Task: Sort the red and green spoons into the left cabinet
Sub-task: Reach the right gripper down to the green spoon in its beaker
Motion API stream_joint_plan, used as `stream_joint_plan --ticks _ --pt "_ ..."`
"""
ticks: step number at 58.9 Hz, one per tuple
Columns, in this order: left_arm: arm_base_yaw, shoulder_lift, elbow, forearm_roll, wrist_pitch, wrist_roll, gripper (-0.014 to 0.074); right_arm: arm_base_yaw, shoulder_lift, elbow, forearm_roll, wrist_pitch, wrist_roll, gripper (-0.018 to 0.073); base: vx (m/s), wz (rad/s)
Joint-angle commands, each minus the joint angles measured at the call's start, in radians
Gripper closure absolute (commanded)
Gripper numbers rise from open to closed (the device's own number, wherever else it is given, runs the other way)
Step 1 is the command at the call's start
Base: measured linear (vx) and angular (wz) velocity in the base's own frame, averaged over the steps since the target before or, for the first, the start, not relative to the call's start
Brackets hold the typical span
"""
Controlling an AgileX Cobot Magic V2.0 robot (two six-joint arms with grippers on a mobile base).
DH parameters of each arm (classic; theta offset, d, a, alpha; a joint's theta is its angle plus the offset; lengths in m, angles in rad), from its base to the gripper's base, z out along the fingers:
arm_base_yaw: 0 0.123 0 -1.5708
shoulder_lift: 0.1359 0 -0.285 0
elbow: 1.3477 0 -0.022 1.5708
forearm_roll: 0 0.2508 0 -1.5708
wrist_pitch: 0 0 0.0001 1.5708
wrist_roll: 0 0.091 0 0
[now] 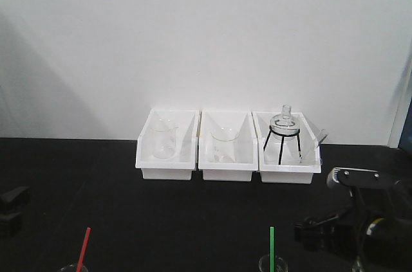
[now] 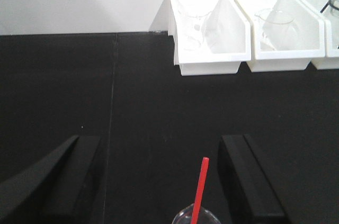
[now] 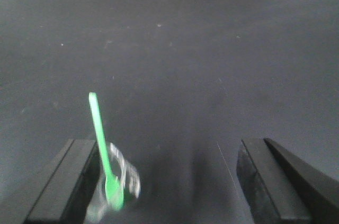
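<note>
Black-fingered, hovering over the table (image 2: 132, 107), holding left jaws wide and clear of the red spoon (image 2: 199, 187) at lower centre, right jaws wide near the green spoon (image 3: 100, 139) at lower left, each standing in a clear cup (image 3: 127, 179). Gripping nothing; seemingly facing the whole sort; seeing no cabinet.

The surface (image 1: 96, 188) is matt black and smooth, with a few faint specks. The middle bin (image 1: 227, 168) is glossy white plastic, and so are the bins on either side of it. Inside it stands a clear, shiny beaker (image 1: 224, 142) that looks like glass. In the bin just right of it, a thin black wire stand (image 1: 281, 146) carries clear glassware (image 1: 285, 121). Well in front of the bins, the red spoon (image 1: 83, 249) and green spoon (image 1: 271, 246) look like smooth, bright plastic, each in a clear cup (image 1: 273, 263). The left hand (image 2: 159, 150) has matt black fingers (image 2: 246, 181).
</note>
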Motion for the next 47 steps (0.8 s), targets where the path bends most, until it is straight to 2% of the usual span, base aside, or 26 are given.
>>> stream_joint_plan --ticks 1,10,15,23,41,47 --pt "-0.003 -0.008 -0.033 -0.001 -0.058 -0.001 0.0021 0.003 0.023 -0.119 0.003 -0.016 -0.010 -0.0011 0.00 0.00" --pt "-0.003 -0.008 -0.033 -0.001 -0.046 -0.001 0.0021 0.003 0.100 -0.217 0.011 0.086 -0.039 -0.0011 0.00 0.00" --pt "-0.003 -0.008 -0.033 -0.001 -0.043 -0.001 0.0021 0.003 0.134 -0.251 0.060 0.126 -0.080 -0.0011 0.00 0.00" --pt "-0.003 -0.008 -0.033 -0.001 -0.042 -0.001 0.0021 0.003 0.163 -0.270 0.229 0.135 -0.205 -0.0011 0.00 0.00" --pt "-0.003 -0.008 -0.033 -0.001 -0.041 -0.001 0.0021 0.004 0.217 -0.270 0.710 0.132 -0.669 -0.0011 0.00 0.00" --pt "-0.003 -0.008 -0.033 -0.001 -0.040 -0.001 0.0021 0.004 0.239 -0.270 0.832 0.137 -0.804 -0.0011 0.00 0.00"
